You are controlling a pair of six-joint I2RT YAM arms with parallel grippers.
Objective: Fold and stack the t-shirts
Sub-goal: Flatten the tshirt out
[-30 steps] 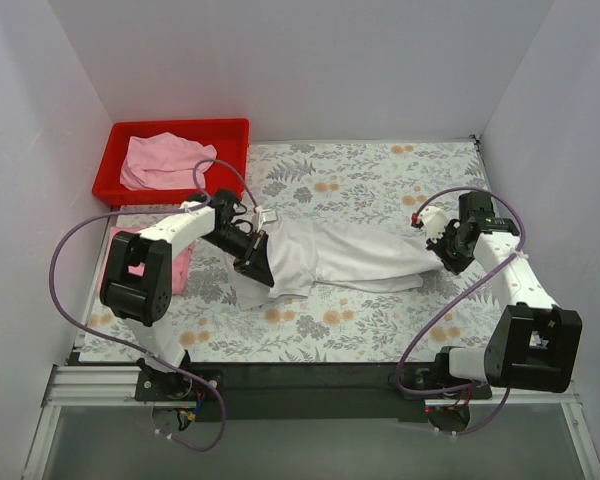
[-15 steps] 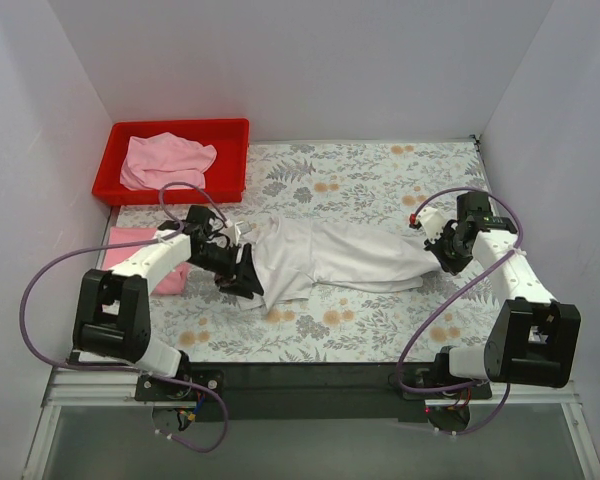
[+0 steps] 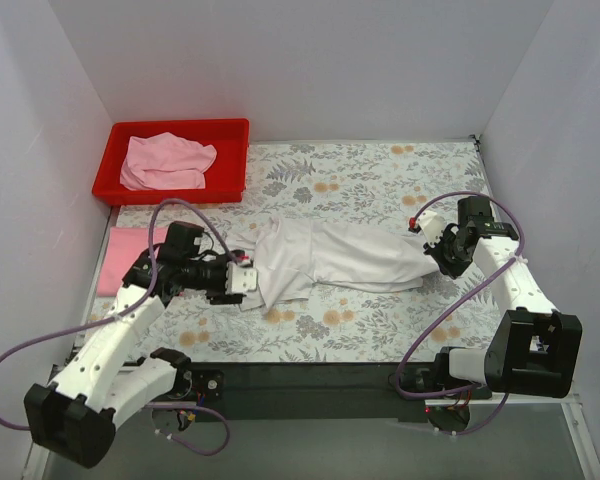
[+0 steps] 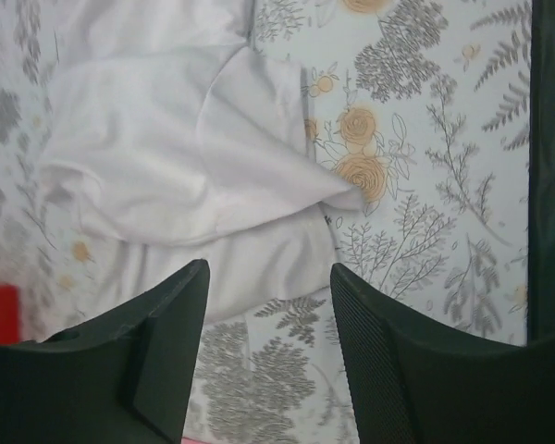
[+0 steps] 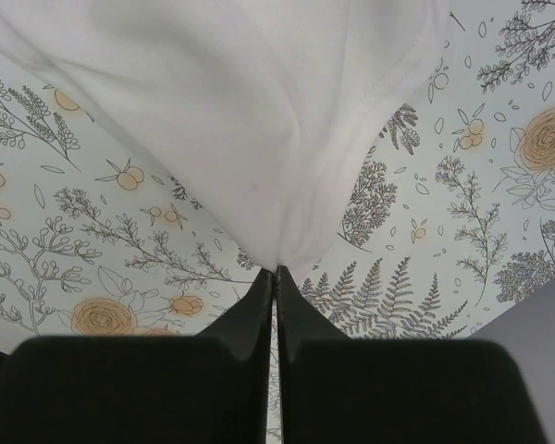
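Note:
A white t-shirt (image 3: 335, 255) lies stretched left to right across the floral table. My right gripper (image 3: 435, 252) is shut on its right end, and the cloth (image 5: 259, 120) bunches into the closed fingertips (image 5: 276, 270). My left gripper (image 3: 242, 280) stands open just left of the shirt's crumpled left end (image 4: 194, 176), with nothing between its fingers (image 4: 370, 324). A folded pink t-shirt (image 3: 128, 258) lies flat at the left edge of the table. More pink t-shirts (image 3: 168, 161) lie crumpled in the red bin (image 3: 231, 128).
The red bin stands at the back left corner. White walls close in the table on the left, back and right. The black rail (image 3: 310, 380) with both arm bases runs along the near edge.
My left gripper has let go of the shirt's left end and moved slightly up and to the left. The right gripper has held its place on the shirt.

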